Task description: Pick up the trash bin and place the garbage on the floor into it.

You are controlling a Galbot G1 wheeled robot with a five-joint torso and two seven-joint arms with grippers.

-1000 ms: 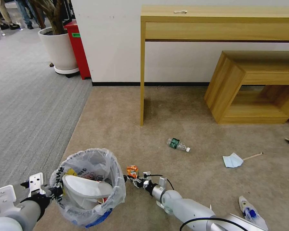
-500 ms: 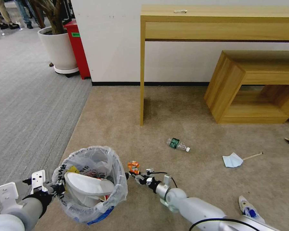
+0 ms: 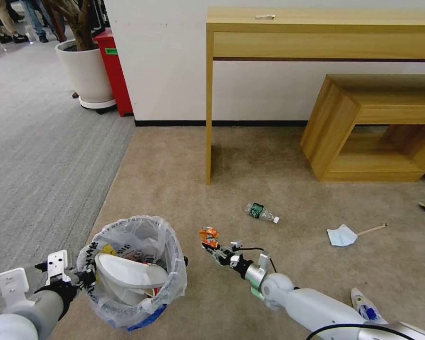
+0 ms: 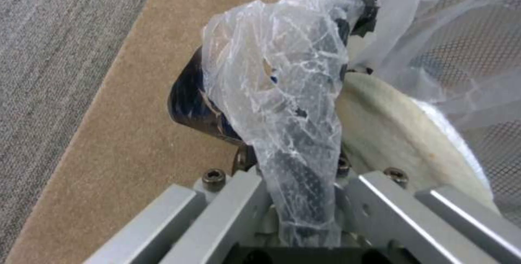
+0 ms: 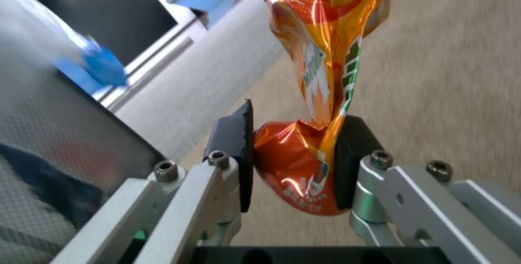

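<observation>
Orange can [image 3: 208, 235] farther from trash bin [image 3: 132, 271]

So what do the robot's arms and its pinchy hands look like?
The arms are smooth, round and light grey, each with a black section near the wrist. The right gripper has a thin black cable looping over it. Both grippers have silver metal fingers with little bolts and flat black pads. The left gripper carries white, holed brackets.
</observation>
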